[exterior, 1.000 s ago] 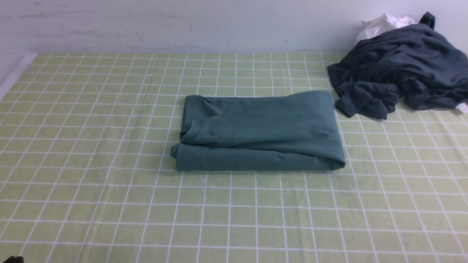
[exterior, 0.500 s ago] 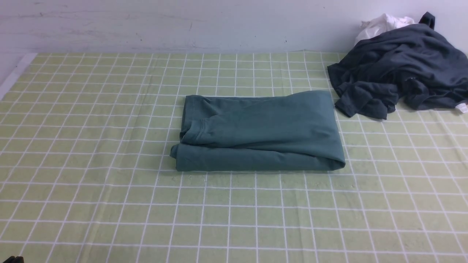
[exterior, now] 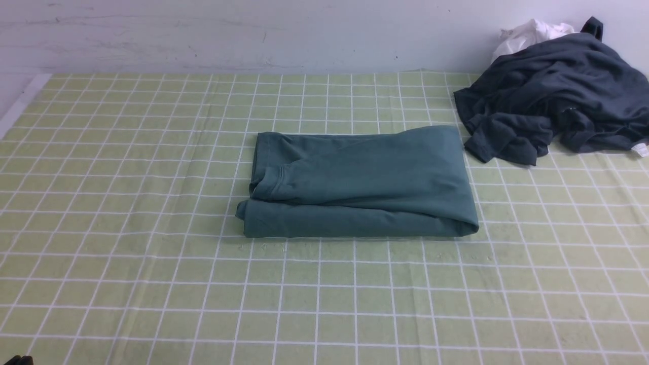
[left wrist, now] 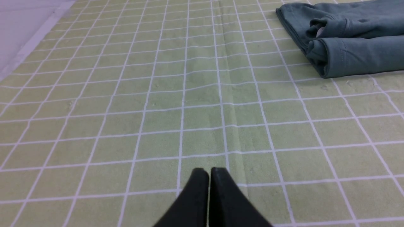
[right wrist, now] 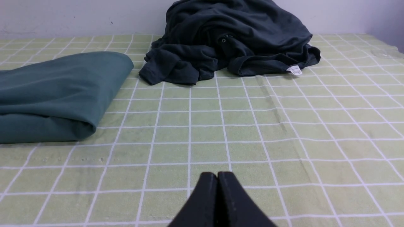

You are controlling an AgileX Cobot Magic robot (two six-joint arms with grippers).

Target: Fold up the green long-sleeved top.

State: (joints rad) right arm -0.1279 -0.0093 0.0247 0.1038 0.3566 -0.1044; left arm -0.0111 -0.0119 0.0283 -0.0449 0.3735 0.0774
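The green long-sleeved top [exterior: 360, 185] lies folded into a thick rectangle in the middle of the checked cloth, a cuffed sleeve end showing at its left side. In the left wrist view the top [left wrist: 347, 37] is far off from my left gripper [left wrist: 208, 171], which is shut and empty above bare cloth. The right wrist view shows the top's rounded fold [right wrist: 60, 94] well away from my right gripper [right wrist: 217, 175], also shut with nothing in it. Neither gripper appears in the front view.
A crumpled dark charcoal-grey garment [exterior: 557, 96] is heaped at the back right, near the top's far right corner, with a white cloth [exterior: 527, 33] behind it against the wall. The green checked tablecloth [exterior: 152, 284] covers the table; its left edge [exterior: 20, 106] runs by the wall.
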